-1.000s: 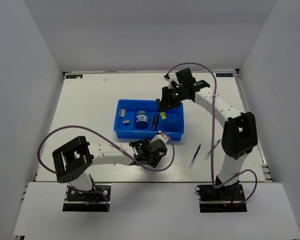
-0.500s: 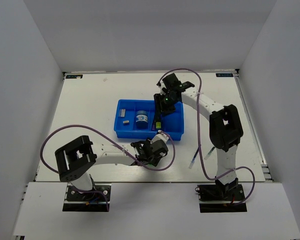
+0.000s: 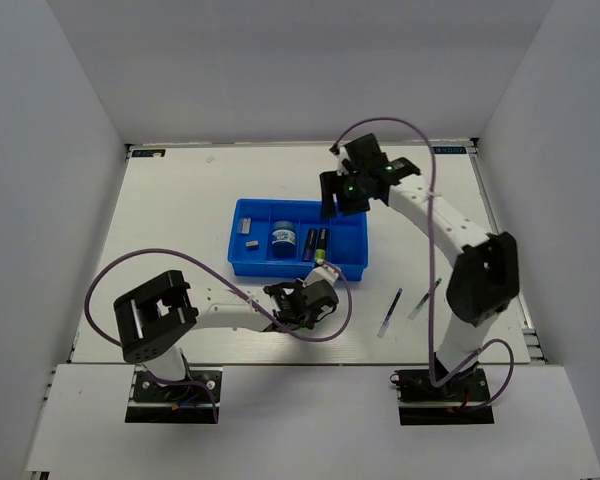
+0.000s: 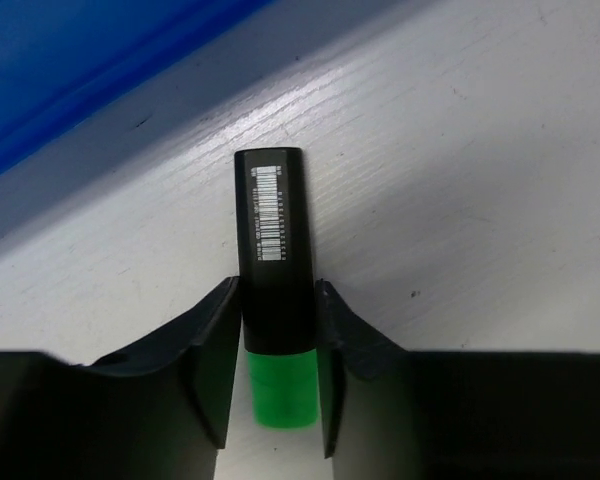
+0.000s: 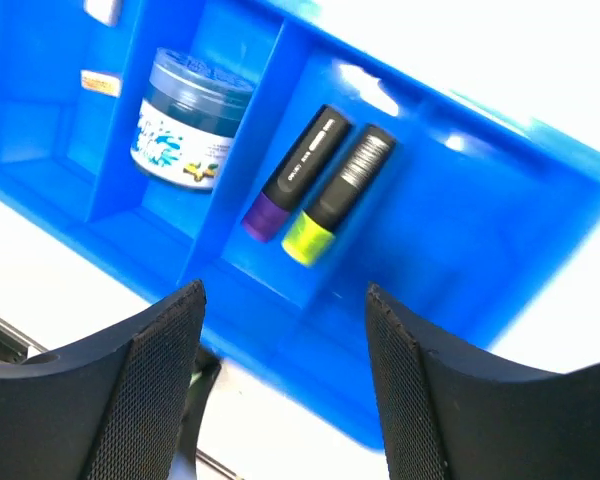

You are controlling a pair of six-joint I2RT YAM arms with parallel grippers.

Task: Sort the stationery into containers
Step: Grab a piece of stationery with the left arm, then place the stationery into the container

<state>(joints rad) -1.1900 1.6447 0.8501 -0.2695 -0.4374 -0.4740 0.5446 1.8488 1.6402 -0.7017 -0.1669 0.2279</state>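
**Grip state.** The left gripper (image 4: 277, 290) is clenched on the green-black marker (image 4: 273, 220). Its fingers press on both sides of the barrel near the green cap. The marker lies flat on the table (image 4: 460, 150), just beside the near wall of the blue tray (image 3: 245, 262). The right gripper (image 5: 285, 295) is released, with its jaws wide apart and nothing between them. It hangs over the tray above the compartment that holds the purple marker (image 5: 295, 175) and the yellow marker (image 5: 340, 195). The tub (image 5: 190, 120) sits one compartment over.

**Hazard 1: pivot in the grip.** The hold is near one end, so most of the black barrel projects past the fingertips. On lifting, the free end may droop or swivel, and the marker may slip out.

**Hazard 2: strike on the tray wall.** The projecting end points towards the tray. A low or early forward move is likely to ram it into the wall and push the tray.

**Hazard 3: arm conflict.** The right gripper occupies the space over the marker compartment. If the left arm enters before it clears, the two may collide.

**Hazard 4: poor landing.** Two markers already lie side by side there. A third released askew may rest across them or on a ridge.

**Outstanding.** Two pens (image 3: 390, 312) lie on the table, well apart from the tray.
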